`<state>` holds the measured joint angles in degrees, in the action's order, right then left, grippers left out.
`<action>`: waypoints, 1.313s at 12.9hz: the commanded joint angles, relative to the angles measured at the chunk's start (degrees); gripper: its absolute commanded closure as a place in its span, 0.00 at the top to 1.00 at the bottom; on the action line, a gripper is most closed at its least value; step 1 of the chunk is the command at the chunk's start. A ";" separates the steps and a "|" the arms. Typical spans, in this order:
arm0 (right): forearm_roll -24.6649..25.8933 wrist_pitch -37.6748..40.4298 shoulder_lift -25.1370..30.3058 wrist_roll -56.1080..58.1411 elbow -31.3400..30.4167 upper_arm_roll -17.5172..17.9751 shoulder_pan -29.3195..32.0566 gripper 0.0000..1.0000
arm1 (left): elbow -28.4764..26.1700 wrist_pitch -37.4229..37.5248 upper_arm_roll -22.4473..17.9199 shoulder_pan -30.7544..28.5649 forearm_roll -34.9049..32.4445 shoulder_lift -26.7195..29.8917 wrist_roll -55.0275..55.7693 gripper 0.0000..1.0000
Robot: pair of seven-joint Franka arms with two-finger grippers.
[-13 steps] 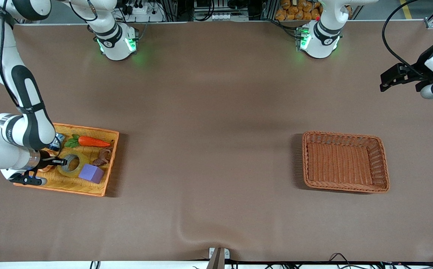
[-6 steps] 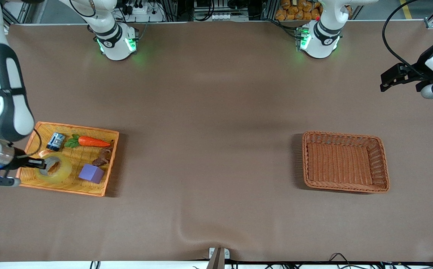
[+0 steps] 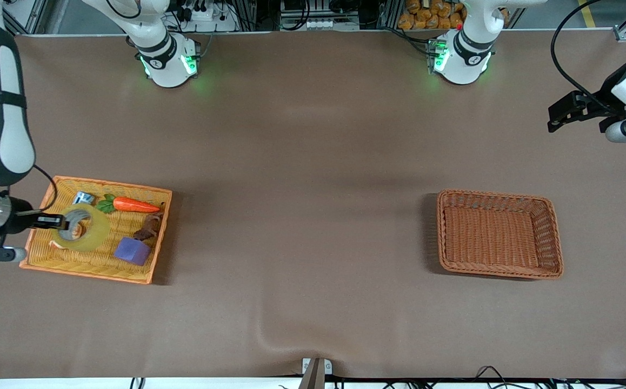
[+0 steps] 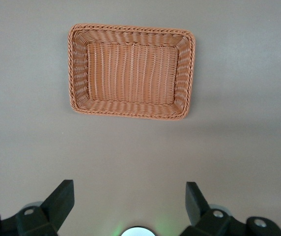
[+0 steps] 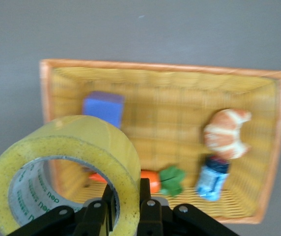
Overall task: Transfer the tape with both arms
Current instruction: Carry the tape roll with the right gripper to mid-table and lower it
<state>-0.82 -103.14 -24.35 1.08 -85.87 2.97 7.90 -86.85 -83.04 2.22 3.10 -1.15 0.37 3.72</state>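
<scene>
You are in the lift-out step: the right gripper (image 3: pixel 56 221) is clamped on the wall of the tape (image 3: pixel 81 228), one finger inside the ring, and the roll hangs over the corner of the yellow tray (image 3: pixel 153 237) at the right arm's end of the table. The carrot (image 3: pixel 135 205), purple block (image 3: pixel 132 251), croissant (image 5: pixel 226 132) and can (image 5: pixel 212 179) lie in the tray under it. Next, carry the roll toward mid-table for a handover. Your left gripper (image 3: pixel 561 112) waits with fingers spread wide, above the table near the brown basket (image 3: pixel 556 254).
</scene>
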 commanded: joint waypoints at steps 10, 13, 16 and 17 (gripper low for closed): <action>-4.63 -6.09 -7.01 -23.47 2.73 -0.34 -28.88 0.00 | 0.71 0.33 0.33 -0.20 0.09 0.15 -0.12 1.00; -4.72 -13.03 -11.23 -31.73 2.82 -0.25 -34.77 0.00 | 0.63 0.33 0.33 -0.20 0.09 0.15 -0.03 1.00; -4.72 -18.58 -15.01 -40.17 4.13 -0.25 -39.09 0.00 | 0.71 0.42 0.33 -0.20 0.09 0.07 -0.03 1.00; -4.81 -18.85 -15.81 -41.84 4.66 -0.25 -39.71 0.00 | 0.71 0.34 0.33 -0.20 0.09 0.07 -0.12 1.00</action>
<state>-4.88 -122.04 -38.15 -37.18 -84.57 3.34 -30.60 -86.80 -83.04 2.34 3.08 -1.15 0.37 3.72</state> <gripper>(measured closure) 0.780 0.000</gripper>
